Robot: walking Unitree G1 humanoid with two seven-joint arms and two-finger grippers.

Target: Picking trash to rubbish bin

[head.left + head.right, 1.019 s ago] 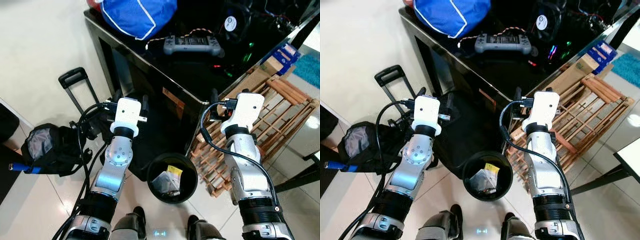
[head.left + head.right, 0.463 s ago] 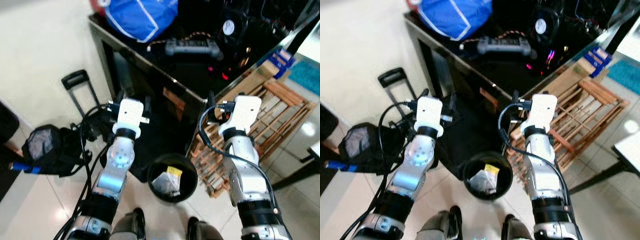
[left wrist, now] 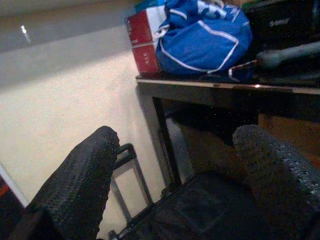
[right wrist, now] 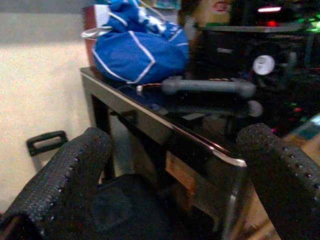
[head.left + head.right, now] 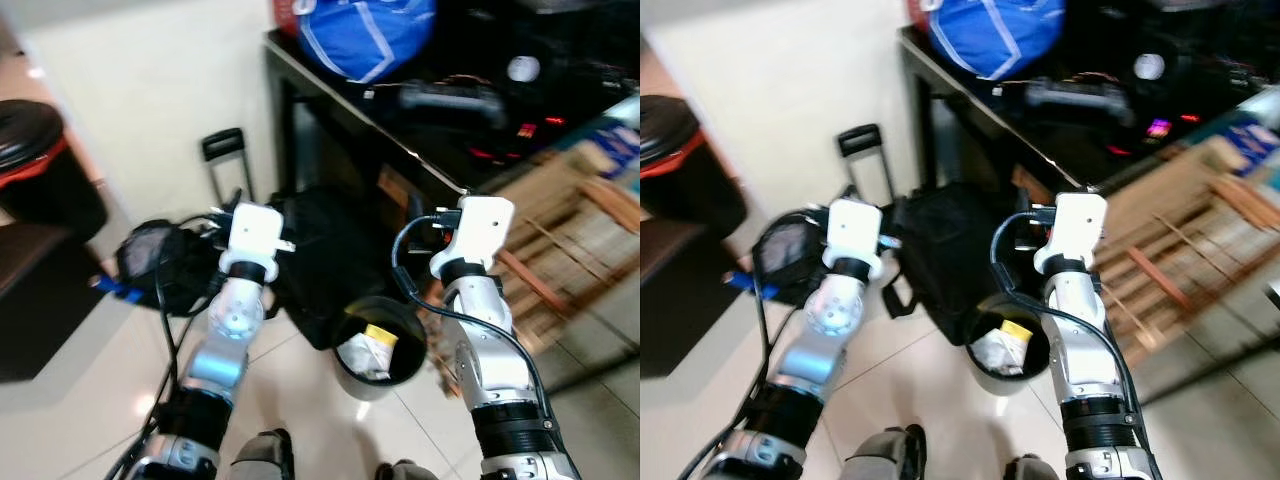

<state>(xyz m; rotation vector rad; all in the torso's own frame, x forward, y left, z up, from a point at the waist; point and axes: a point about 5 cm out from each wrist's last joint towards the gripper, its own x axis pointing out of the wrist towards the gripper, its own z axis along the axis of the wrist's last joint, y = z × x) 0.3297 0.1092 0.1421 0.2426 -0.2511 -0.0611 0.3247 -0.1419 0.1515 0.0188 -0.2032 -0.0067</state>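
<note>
Swinging left now, whole view blurred and shifted from a second ago: camera turning, not the things moving. Newly in sight since that turn: a dark lidded bin with a red band (image 5: 40, 165), far off to the left of the rubbish bin (image 5: 378, 345). Still planted at the robot's feet, that small black rubbish bin, now sitting right of centre instead of dead centre. Inside it, crumpled pale trash (image 5: 362, 358) and a yellow scrap (image 5: 379, 335), already dropped in by the look of it. Likely meaning: load delivered, turn under way to hunt for the next piece, though no loose trash to be made out on the floor in this blur.

Left of the rubbish bin, touching or just beside it, a black bag (image 5: 330, 265); further left, a dark mesh bag (image 5: 160, 268) with a trolley handle (image 5: 225, 160) behind. Behind the bin, a black glass table (image 5: 330, 90) carrying a blue bag (image 5: 365, 35); right of the bin, a wooden rack (image 5: 560, 260).

Both arms raised forward, forearms angled up, one either side of the bin. Left gripper (image 3: 175, 195) spread wide, nothing between the fingers, pointed at the table leg. Right gripper (image 4: 170, 190) likewise released and bare, aimed at the table edge.
</note>
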